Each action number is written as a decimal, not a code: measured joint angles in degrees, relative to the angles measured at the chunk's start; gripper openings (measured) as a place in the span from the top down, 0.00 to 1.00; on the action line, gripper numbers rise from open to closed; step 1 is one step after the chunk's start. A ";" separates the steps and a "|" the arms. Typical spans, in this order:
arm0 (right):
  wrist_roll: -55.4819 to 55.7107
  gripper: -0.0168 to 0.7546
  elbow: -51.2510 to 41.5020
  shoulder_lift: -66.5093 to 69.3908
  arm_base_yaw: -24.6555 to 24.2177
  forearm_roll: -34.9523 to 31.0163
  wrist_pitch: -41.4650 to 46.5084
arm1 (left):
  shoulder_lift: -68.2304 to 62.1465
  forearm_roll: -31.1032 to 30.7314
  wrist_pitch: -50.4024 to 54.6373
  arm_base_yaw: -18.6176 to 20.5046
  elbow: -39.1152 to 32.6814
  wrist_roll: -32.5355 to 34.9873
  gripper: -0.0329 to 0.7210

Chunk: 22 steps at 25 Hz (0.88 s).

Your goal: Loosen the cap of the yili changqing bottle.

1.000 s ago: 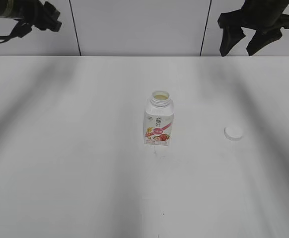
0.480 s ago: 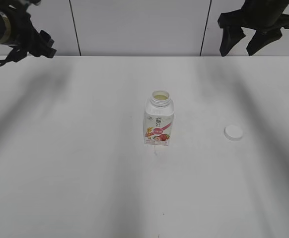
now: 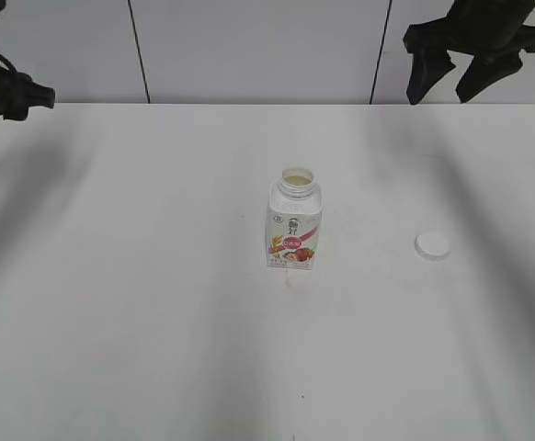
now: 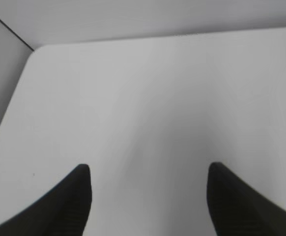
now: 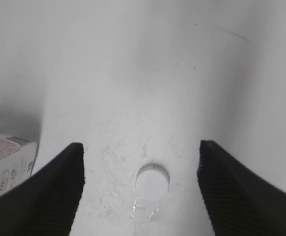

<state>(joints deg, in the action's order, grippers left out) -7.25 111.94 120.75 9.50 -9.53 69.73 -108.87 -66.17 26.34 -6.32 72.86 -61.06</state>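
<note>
So the right arm is parked up high and out of the way, while the left is still moving. The right end effector (image 3: 470, 81) hangs with its dark fingers spread wide and nothing between them; its wrist camera looks straight down at the small round white plastic cap (image 5: 152, 182), which lies flat on the white bench (image 3: 139, 303) with a little wet smear just beside it. The left end effector (image 4: 148, 196) is wide apart too and empty, staring at a bare corner of the bench, and in the outside view only a bit of that arm shows at the far left edge.

The small white squarish drink bottle with the pink-red fruit label (image 3: 295, 225) stands upright near the middle of the bench, neck open, pale liquid visible inside. The cap (image 3: 432, 244) sits well apart from it, off to the right.

My read: the loosening is more than done, the cap is fully off. Nothing looks left but retreating clear, keeping away from the open bottle so it doesn't tip.
</note>
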 joint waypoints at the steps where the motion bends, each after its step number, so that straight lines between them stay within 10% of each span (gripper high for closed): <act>1: -0.01 0.25 0.00 0.00 0.00 0.00 0.00 | 0.00 2.95 0.28 0.00 0.00 3.03 0.35; 22: 0.11 0.25 0.00 -0.37 0.00 -0.12 0.00 | 4.22 54.19 15.61 -5.99 13.03 44.43 0.38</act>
<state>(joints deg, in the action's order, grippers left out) -7.15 111.94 120.38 9.50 -9.65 69.73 -104.65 -11.98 41.96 -12.31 85.89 -16.63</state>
